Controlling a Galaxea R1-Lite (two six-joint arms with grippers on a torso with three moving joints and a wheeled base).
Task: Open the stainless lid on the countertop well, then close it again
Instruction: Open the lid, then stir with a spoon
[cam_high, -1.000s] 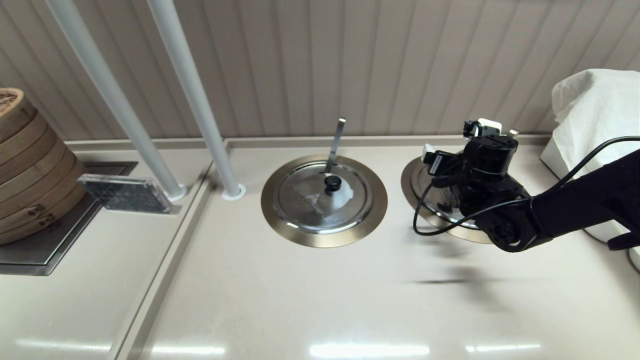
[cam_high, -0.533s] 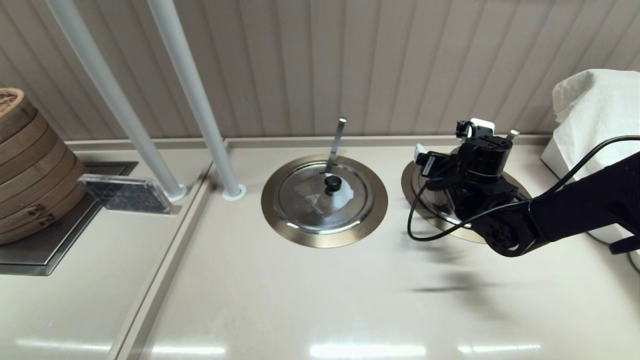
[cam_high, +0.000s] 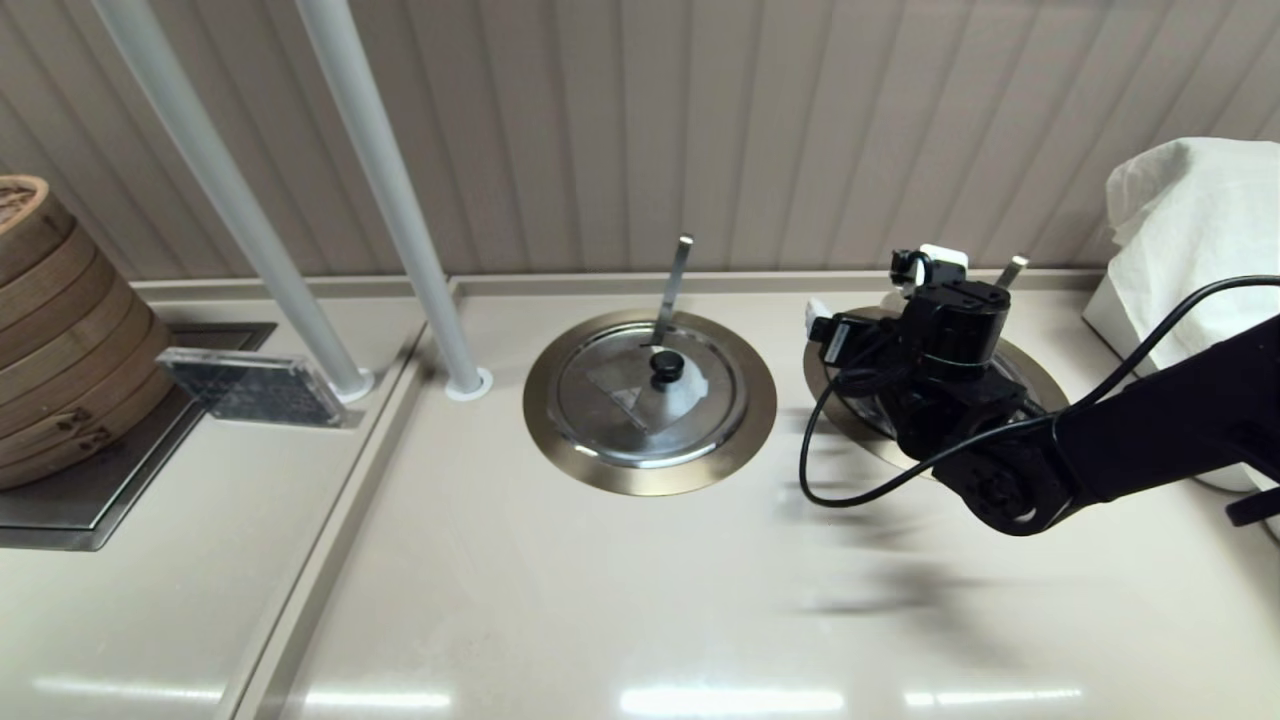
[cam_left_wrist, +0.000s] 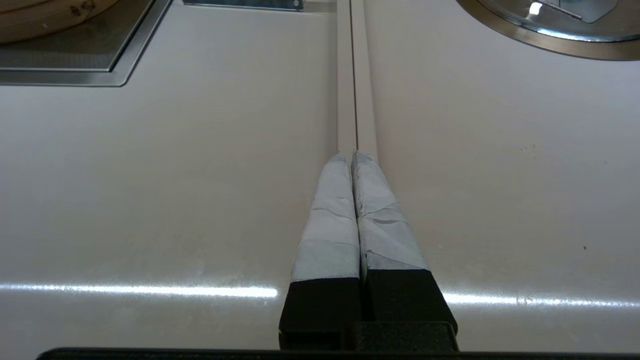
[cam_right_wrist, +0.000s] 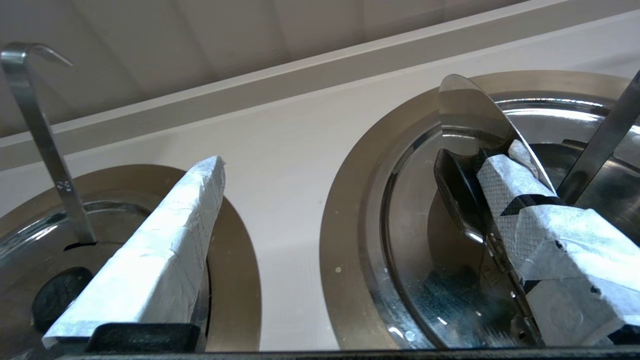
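The countertop well (cam_high: 822, 378) lies at the right, its slanted ladle handle (cam_high: 1010, 270) rising behind my right wrist. My right gripper (cam_high: 878, 285) hangs over it and hides most of it in the head view. In the right wrist view this gripper (cam_right_wrist: 367, 157) is wide open. The stainless lid (cam_right_wrist: 467, 112) is tipped up almost edge-on above the ring (cam_right_wrist: 350, 225). Its black knob (cam_right_wrist: 452, 192) rests against the inner side of one finger (cam_right_wrist: 505, 182); the other finger (cam_right_wrist: 165, 240) is far from it. My left gripper (cam_left_wrist: 354, 156) is shut above the counter seam, out of the head view.
The twin lid (cam_high: 620, 400) with a whitish patch and upright ladle handle (cam_high: 672, 290) sits in the middle ring. Two white posts (cam_high: 400, 200) stand at the back left, with bamboo steamers (cam_high: 50, 330) and a clear sign (cam_high: 250, 385). A white cloth (cam_high: 1190, 220) covers something at far right.
My right arm and gripper have shifted left over the right well, uncovering more of the slanted ladle handle. Nothing else has moved.
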